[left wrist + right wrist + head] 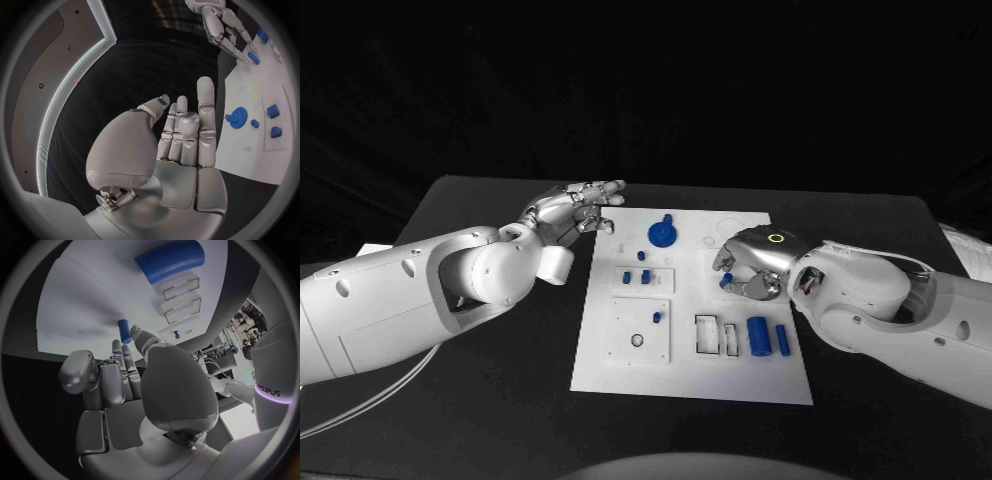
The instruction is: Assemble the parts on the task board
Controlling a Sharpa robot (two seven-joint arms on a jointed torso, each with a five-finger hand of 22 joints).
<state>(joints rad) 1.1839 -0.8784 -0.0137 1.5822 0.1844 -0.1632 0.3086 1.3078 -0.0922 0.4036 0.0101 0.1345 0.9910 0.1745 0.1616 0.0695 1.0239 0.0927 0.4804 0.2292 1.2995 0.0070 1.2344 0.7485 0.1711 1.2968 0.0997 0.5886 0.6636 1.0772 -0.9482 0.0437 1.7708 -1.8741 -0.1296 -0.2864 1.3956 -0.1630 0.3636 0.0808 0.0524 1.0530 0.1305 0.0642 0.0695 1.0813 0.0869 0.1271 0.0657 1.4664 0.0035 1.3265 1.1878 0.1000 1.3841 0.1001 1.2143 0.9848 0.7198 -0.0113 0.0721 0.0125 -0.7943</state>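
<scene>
Your left hand point(574, 208) hovers with fingers spread over bare black table point(488, 200) just off the task board's point(625, 375) far left corner; the blue gear point(664, 235) stands nearest to it on the board. Your right hand point(750, 265) sits over the board's right side, reaching for a small blue peg point(125, 331), and blocks the way there. Beside it toward you, the large blue cylinder point(759, 335) and the thin blue bar point(782, 340) crowd the right edge. The board's near left corner lies open.
</scene>
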